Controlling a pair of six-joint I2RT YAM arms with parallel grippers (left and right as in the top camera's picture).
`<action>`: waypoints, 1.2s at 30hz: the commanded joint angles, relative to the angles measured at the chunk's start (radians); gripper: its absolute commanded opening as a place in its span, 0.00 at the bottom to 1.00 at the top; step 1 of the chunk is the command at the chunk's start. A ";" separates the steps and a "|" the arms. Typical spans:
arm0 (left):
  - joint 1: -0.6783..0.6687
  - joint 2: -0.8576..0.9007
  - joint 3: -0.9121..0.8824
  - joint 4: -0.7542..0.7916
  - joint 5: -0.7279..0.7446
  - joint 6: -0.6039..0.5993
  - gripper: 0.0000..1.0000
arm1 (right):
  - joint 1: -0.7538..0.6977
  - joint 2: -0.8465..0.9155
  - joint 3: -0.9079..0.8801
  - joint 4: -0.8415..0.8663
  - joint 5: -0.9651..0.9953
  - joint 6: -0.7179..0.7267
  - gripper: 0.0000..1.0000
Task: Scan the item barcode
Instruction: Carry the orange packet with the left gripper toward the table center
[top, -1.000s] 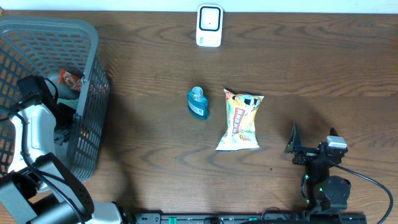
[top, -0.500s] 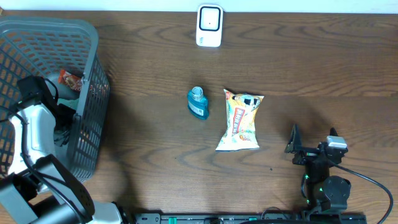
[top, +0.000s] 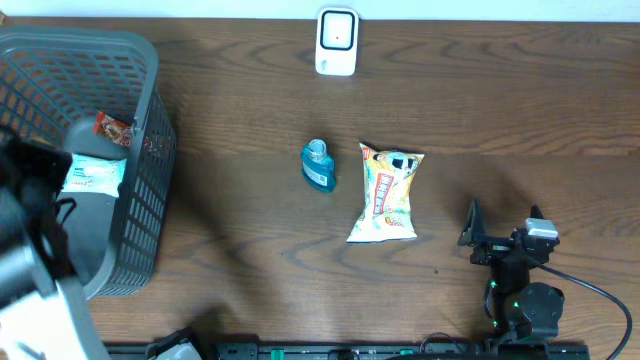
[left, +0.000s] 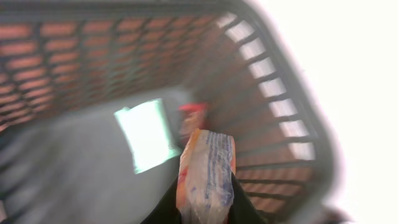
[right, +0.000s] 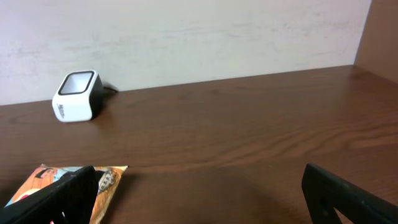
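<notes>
In the left wrist view my left gripper is shut on a small white, orange and blue packet, held upright above the floor of the grey mesh basket; the view is blurred by motion. Seen from overhead, my left arm is a blur at the basket's near-left edge and hides the held packet. The white barcode scanner stands at the table's far edge. My right gripper rests open at the near right, nothing between its fingers.
A white flat packet and a red wrapper lie inside the basket. A blue bottle and a yellow snack bag lie mid-table, left of my right gripper.
My left gripper has shut on the packet and the arm has swung up, uncovering the white packet in the basket. The right arm has not moved.
</notes>
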 joint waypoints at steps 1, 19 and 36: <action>-0.046 -0.146 0.010 0.064 0.169 -0.054 0.07 | 0.012 -0.005 -0.002 -0.002 0.002 -0.013 0.99; -0.615 -0.059 0.009 0.111 0.226 -0.156 0.07 | 0.012 -0.005 -0.002 -0.002 0.002 -0.013 0.99; -1.025 0.409 -0.038 -0.137 -0.108 -0.545 0.07 | 0.012 -0.005 -0.002 -0.002 0.002 -0.013 0.99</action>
